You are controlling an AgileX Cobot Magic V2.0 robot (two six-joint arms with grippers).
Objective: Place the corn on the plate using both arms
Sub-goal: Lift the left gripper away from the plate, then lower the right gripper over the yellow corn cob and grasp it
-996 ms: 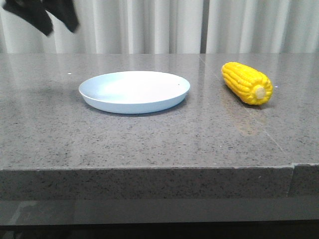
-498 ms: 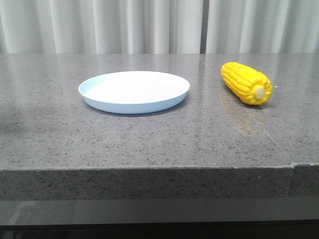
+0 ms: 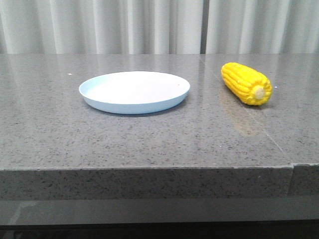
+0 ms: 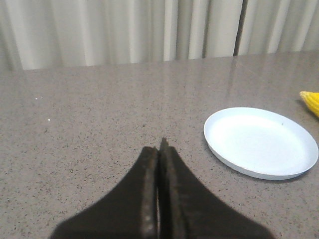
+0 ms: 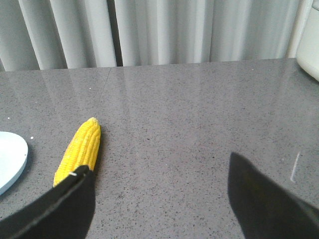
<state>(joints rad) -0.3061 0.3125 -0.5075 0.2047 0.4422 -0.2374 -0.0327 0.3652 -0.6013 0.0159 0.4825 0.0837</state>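
The yellow corn (image 3: 246,82) lies on the grey stone table at the right, its pale stub end toward the front. The pale blue-white plate (image 3: 134,91) sits empty left of centre. Neither gripper shows in the front view. In the left wrist view my left gripper (image 4: 159,148) is shut and empty, with the plate (image 4: 260,141) off to one side and a tip of the corn (image 4: 310,101) at the frame edge. In the right wrist view my right gripper (image 5: 158,167) is open and empty; the corn (image 5: 80,148) lies just beyond one finger (image 5: 70,199), outside the jaws.
The table's front edge (image 3: 149,168) runs across the front view, with a seam at its right. White curtains (image 3: 159,25) hang behind the table. A white object (image 5: 311,45) shows at the edge of the right wrist view.
The dark arm at the top left of the front view has moved out of the frame. The corn and the plate have not moved.
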